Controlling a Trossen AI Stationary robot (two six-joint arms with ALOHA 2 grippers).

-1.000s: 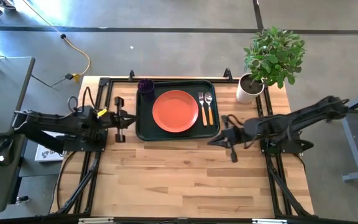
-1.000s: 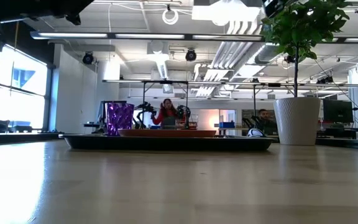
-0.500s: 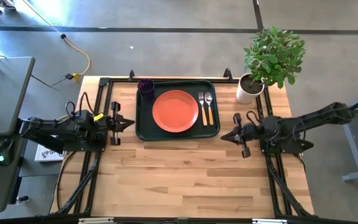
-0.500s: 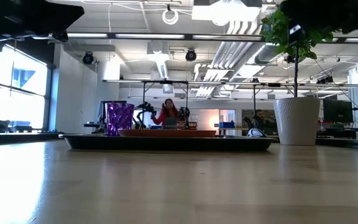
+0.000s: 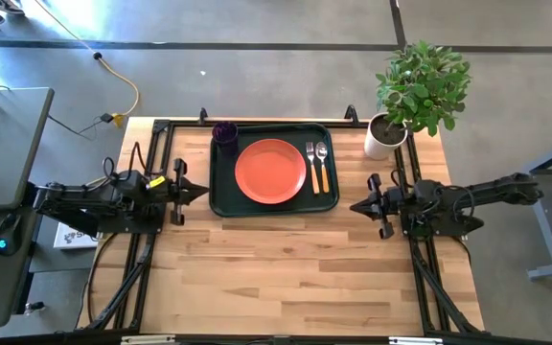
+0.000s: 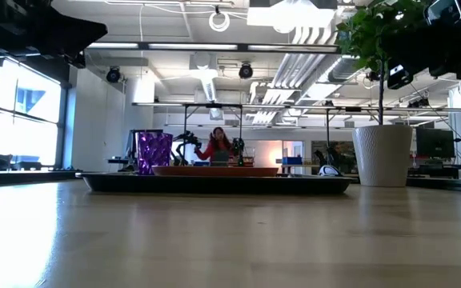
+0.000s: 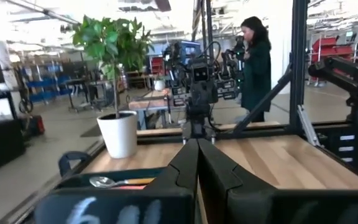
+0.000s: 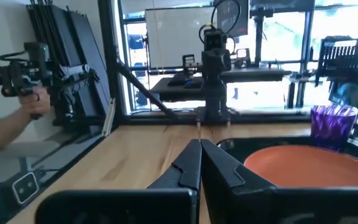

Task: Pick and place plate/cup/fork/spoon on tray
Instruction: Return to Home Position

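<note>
High view first: the tray lies on the far half of the table, midway between the two arms, and everything sits in it. The plate lies flat in the tray's middle. The cup stands upright in the far left corner, just beside the plate's rim. Right of the plate, the fork and spoon lie side by side, fork on the left, with silver heads toward the far side and orange handles toward the near side. The left gripper hangs just left of the tray's left rim, apart from it and pointing right at it. Its wrist camera shows both fingers pressed together to a thin seam, clenched on nothing. The right gripper sits right of the tray's near right corner, also apart and pointing left. Its wrist camera likewise shows the fingers closed against each other and empty. A white pot with a leafy plant stands at the table's far right corner, near the tray's right end. Beyond the table, the low camera catches a person in red far back in the room, and the right wrist camera shows a hand gripping a dark device.
</note>
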